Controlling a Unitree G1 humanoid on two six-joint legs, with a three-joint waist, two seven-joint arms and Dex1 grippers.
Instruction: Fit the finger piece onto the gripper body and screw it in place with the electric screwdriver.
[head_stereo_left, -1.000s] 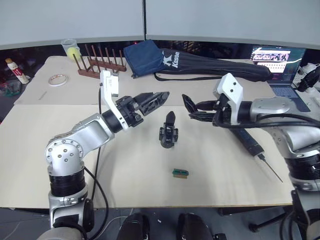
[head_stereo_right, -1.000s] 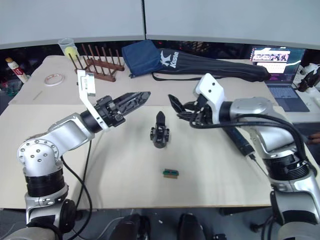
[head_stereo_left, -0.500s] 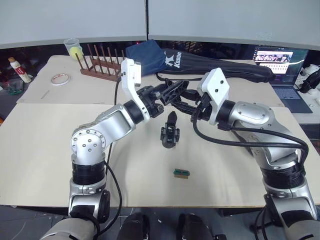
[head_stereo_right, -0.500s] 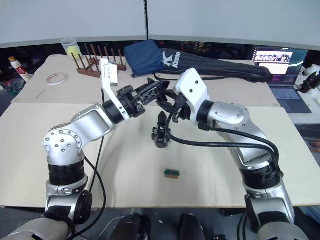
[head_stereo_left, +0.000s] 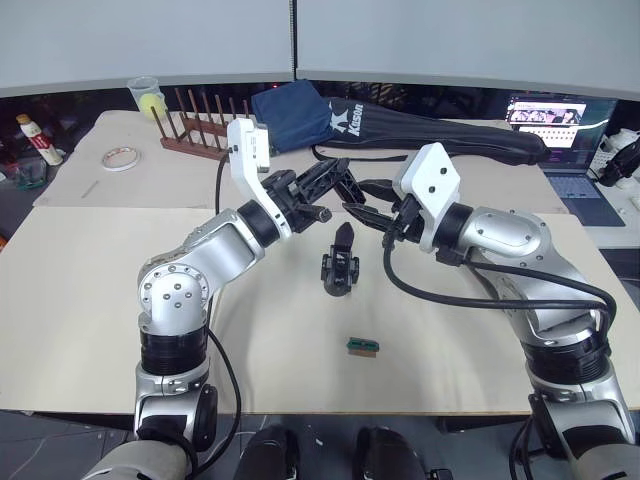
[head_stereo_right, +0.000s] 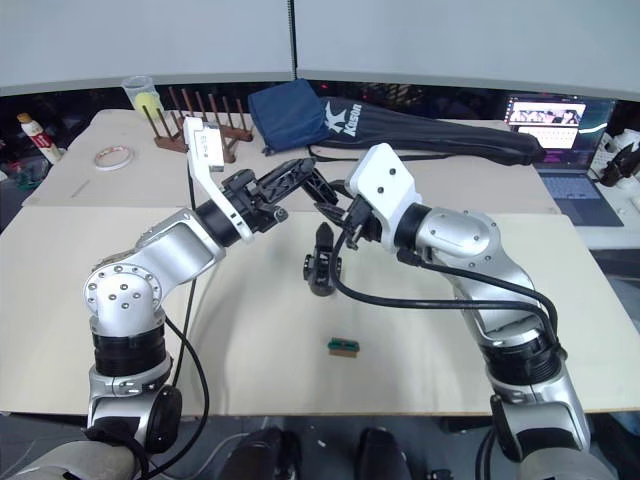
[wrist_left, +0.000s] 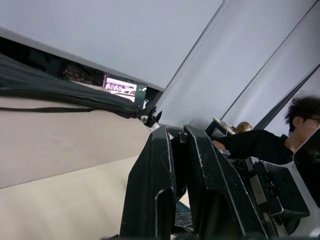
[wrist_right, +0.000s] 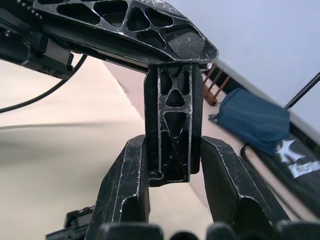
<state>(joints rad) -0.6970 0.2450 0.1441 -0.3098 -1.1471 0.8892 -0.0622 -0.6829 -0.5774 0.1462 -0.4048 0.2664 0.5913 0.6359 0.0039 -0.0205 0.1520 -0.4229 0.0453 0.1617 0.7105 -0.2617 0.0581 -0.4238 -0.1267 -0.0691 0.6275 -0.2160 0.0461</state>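
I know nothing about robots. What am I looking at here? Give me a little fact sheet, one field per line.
Left hand: raised above the table, meeting the right hand
Right hand: raised opposite, fingers partly open around the finger piece
Finger piece: black latticed part, held in the air
Gripper body: on the table below both hands, touched by neither
Green block: on the table, nearer the robot than the gripper body
Far side: black bag, wooden rack, tape roll, laptop
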